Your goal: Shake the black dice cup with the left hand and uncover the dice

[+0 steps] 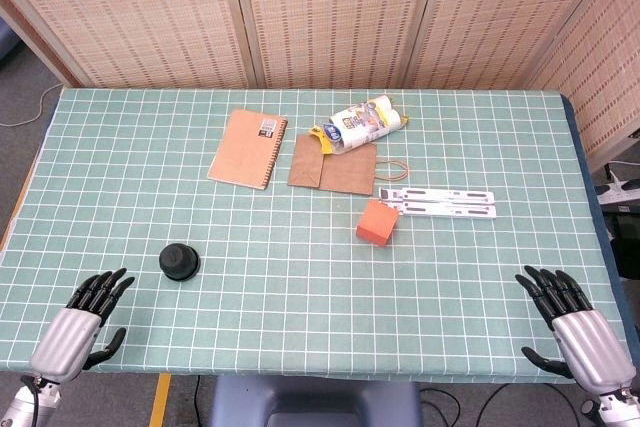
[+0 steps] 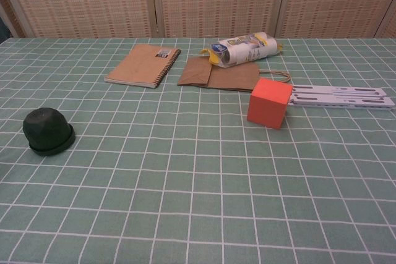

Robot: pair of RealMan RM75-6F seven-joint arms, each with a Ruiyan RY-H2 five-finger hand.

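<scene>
From the head view, the left hand [image 1: 82, 325] rests empty with fingers spread, and the black dice cup [image 1: 179, 262] sits mouth-down just ahead and to its inner side, far from the idle, open-fingered right hand [image 1: 570, 327]. Chest view shows no hands, only the cup [image 2: 48, 131] upright on its rim, well apart from the orange cube [image 2: 269, 103].

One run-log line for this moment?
dice cup: untouched, mouth down | left robot hand: open, apart | right robot hand: open
</scene>
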